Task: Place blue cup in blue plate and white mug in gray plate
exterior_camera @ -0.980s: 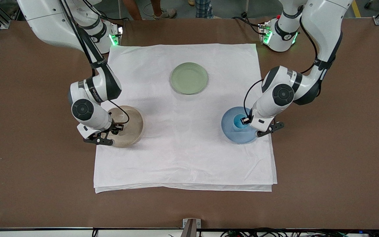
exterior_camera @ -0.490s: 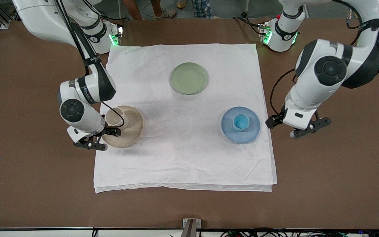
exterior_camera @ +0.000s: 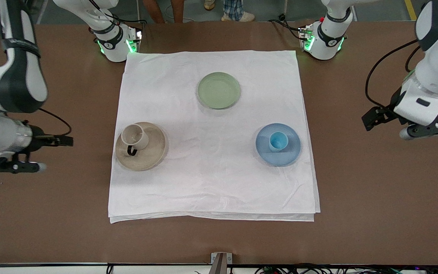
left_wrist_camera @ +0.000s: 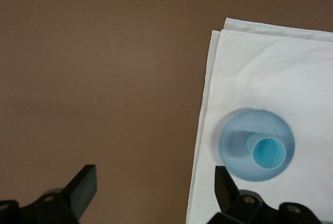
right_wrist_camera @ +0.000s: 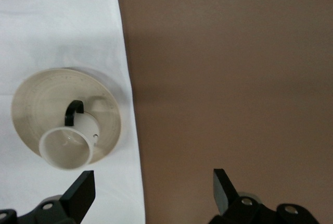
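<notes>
Blue cup [exterior_camera: 278, 141] upright in blue plate [exterior_camera: 290, 154]; white mug [exterior_camera: 135, 137] in gray plate [exterior_camera: 154, 154]. Left claw [left_wrist_camera: 151, 195], right claw [right_wrist_camera: 151, 195] spread wide, empty, over bare desk [exterior_camera: 375, 190]. Task apparently complete.

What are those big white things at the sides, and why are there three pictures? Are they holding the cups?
Those are two robot arms. Each ends in a pincer with two fingers. The big picture is taken from high up, looking down on the brown table. The two small pictures come from little cameras on the arms' wrists, looking down past the fingers.

On the table lies a white cloth. On it, the blue cup stands in the blue plate, and the white mug stands in the gray plate. A green plate has nothing on it.

Nothing is held. The left pincer and the right pincer are both open, over bare table at each end.
</notes>
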Motion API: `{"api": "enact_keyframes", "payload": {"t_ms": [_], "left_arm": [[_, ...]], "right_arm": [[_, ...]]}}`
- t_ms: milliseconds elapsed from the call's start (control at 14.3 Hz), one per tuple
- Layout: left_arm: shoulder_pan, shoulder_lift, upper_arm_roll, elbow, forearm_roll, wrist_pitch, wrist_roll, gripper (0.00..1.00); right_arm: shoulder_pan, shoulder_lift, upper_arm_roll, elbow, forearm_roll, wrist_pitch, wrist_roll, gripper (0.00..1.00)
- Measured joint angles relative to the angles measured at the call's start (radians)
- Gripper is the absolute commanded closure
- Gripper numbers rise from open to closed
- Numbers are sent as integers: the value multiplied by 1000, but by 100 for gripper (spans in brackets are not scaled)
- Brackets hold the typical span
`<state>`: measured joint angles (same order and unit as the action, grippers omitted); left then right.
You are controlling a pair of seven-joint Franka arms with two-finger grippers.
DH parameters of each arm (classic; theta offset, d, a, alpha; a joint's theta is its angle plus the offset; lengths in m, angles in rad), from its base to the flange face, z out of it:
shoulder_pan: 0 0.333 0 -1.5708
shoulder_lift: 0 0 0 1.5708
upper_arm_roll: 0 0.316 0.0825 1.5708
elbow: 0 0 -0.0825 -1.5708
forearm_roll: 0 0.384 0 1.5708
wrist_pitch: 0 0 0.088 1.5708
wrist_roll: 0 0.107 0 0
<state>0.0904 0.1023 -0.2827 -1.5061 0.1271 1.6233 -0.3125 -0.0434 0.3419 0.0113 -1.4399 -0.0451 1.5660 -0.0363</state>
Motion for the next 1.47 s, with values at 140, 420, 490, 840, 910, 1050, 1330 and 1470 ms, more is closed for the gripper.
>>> {"api": "enact_keyframes", "payload": {"t_ms": [140, 420, 490, 840, 910, 1050, 1330, 1470], "left_arm": [[-17, -58, 59, 0, -63, -78, 81, 0], [-88, -172, 179, -60, -118, -142, 177, 0], [-95, -190, 183, -80, -122, -142, 178, 0], [-123, -201, 180, -111, -123, -140, 178, 0], [-123, -201, 180, -111, -123, -140, 178, 0], [-122, -201, 180, -112, -123, -139, 178, 0], [-119, -201, 182, -112, -123, -139, 180, 0], [-117, -201, 183, -112, -123, -138, 181, 0]], "right_arm": [[-62, -30, -1, 13, 2, -43, -66, 0], [-79, -46, 0, 89, 0, -113, -75, 0], [-81, -46, 0, 101, 6, -124, -74, 0], [-82, -58, 5, 110, 28, -208, -74, 0], [-81, -72, 7, 104, 29, -210, -74, 0], [-71, -130, 9, 54, 30, -183, -74, 0], [7, -317, -42, -179, 29, -55, -74, 0], [16, -389, -51, -253, 29, -39, -74, 0]]}}
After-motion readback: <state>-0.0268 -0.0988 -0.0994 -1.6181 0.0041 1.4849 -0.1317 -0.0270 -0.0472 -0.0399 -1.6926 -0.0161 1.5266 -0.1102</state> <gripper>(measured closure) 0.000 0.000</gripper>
